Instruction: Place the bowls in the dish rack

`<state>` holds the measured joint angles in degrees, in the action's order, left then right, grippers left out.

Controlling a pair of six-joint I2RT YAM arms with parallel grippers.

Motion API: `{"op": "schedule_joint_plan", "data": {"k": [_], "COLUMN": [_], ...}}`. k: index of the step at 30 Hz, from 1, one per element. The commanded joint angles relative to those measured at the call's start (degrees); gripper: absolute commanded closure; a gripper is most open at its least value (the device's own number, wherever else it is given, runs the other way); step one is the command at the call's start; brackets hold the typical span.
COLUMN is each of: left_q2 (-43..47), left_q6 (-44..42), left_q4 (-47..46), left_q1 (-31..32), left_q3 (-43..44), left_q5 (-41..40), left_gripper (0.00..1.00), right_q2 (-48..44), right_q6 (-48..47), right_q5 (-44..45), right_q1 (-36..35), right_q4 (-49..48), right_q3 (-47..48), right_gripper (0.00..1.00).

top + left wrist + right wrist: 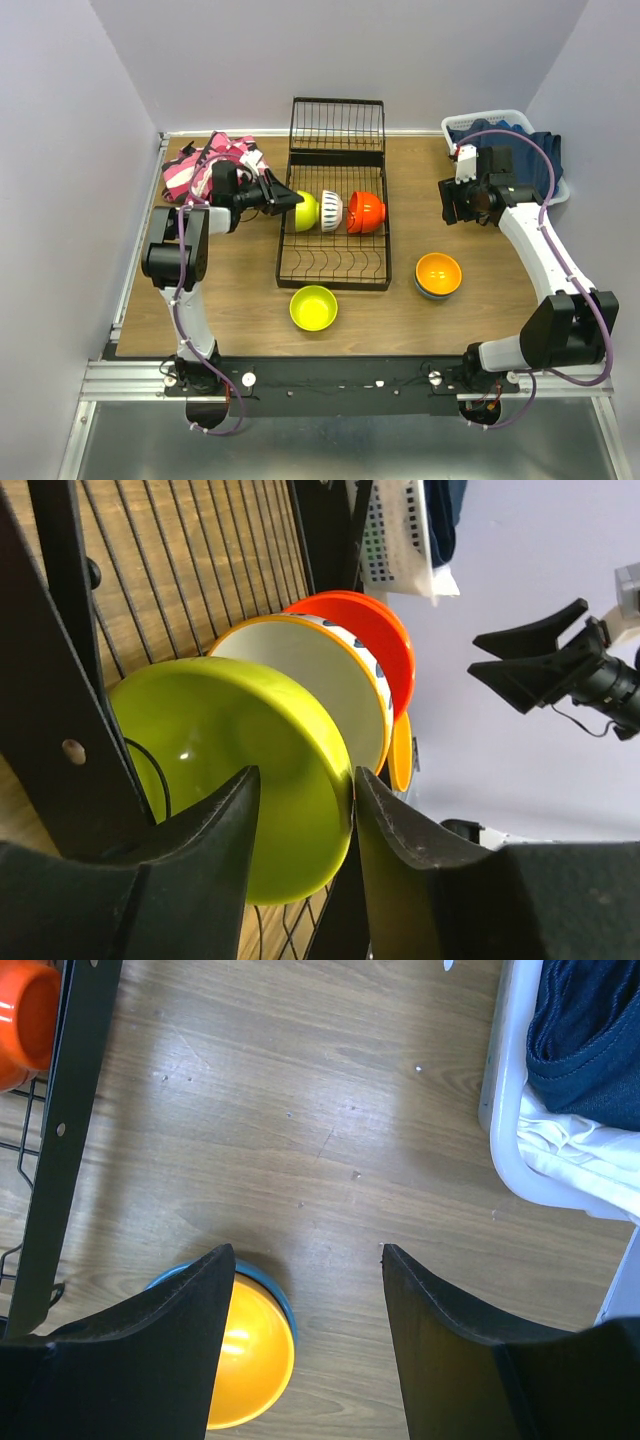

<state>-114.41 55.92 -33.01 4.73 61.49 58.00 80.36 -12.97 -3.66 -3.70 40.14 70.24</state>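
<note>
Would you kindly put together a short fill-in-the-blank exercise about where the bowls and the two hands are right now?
1. The dish rack holds ____ bowls standing on edge.
2. The left hand straddles the rim of the ____ bowl in the rack.
3. Right of the rack, the orange bowl is nested in a ____ bowl.
4. The right hand hangs ____, holding nothing.
Missing words: four; lime green; blue; open.
</note>
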Motion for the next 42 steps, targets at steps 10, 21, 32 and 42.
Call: {"op": "schedule_joint_plan", "data": {"k": [10,21,32,42], "left_q2": [18.06,44.17,55.0,51.04], "left_q6": [-32.23,-76.17,-97.67,-99.78], "left_q4": [37.62,70.61,86.28,77.93], "left_q1": [-1.83,-3.59,31.63,45.88], "left_q3": [0.29,-2.96,-7.52,-14.65], "left_q5": [-9.39,-11.42,-27.32,-35.49], "left_gripper": [0.37,0.34,0.3,0.36], "right_q2": [-2.31,-5.74,-11.62,-16.19], "right_q6": [-0.48,-0.22,-0.12,0.49], "right_q5": [-1.17,-3.1,-4.07,-4.42], "right_q1": [-0.34,-0.34,-0.34,-0.34], "right_q4": [-1.2,-1.03,-0.94,-0.94], "right_q3": [-0.54,-2.91,-7.31,-8.8], "right_gripper": [0.31,0.31,0.31,0.31]}}
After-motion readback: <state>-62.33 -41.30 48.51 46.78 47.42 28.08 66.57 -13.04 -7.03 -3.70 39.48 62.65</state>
